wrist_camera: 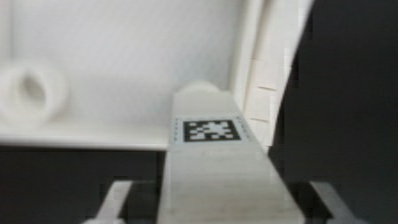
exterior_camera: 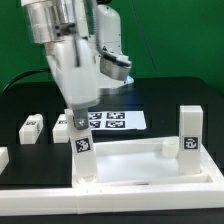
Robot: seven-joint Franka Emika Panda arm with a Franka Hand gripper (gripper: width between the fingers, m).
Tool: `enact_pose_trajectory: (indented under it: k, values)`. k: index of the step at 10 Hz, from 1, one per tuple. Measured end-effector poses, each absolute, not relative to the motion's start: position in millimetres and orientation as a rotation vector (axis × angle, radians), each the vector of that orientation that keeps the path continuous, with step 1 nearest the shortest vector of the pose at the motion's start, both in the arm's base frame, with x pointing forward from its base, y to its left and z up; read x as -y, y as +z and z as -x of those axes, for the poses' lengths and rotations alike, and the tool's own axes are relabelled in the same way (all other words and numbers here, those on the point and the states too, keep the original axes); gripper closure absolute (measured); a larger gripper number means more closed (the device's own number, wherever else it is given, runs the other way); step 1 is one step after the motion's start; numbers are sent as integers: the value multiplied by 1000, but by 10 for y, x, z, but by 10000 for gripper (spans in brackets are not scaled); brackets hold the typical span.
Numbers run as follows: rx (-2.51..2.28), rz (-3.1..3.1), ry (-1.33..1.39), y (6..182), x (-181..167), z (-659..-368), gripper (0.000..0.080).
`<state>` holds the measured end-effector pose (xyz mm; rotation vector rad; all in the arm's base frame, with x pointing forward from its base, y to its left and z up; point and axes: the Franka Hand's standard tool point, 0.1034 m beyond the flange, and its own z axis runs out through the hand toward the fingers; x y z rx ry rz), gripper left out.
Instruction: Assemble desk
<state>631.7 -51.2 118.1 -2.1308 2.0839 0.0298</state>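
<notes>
The white tray-like tabletop (exterior_camera: pixel 140 168) lies on the black table, with one white leg (exterior_camera: pixel 190 131) standing upright at its corner on the exterior view's right. My gripper (exterior_camera: pixel 76 118) is shut on another white tagged leg (exterior_camera: pixel 83 150) and holds it slightly tilted, its lower end at the tabletop's corner on the exterior view's left. In the wrist view this leg (wrist_camera: pixel 217 150) runs out between my fingers (wrist_camera: pixel 121 200) toward the tray floor (wrist_camera: pixel 125 60). A round socket (wrist_camera: pixel 27 95) shows to one side of it, apart from the leg's tip.
Two loose white legs (exterior_camera: pixel 32 125) (exterior_camera: pixel 62 125) lie on the table at the exterior view's left. The marker board (exterior_camera: pixel 112 120) lies behind the tabletop. A thin white border strip (exterior_camera: pixel 150 190) runs along the front. A green wall stands behind.
</notes>
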Motion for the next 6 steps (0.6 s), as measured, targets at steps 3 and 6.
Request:
enact_pose_trajectory:
  k: [3, 6]
  values:
    - [-2151, 2063, 39, 1181, 501, -6319, 511]
    - [-1901, 2316, -25, 1186, 402, -6346, 260]
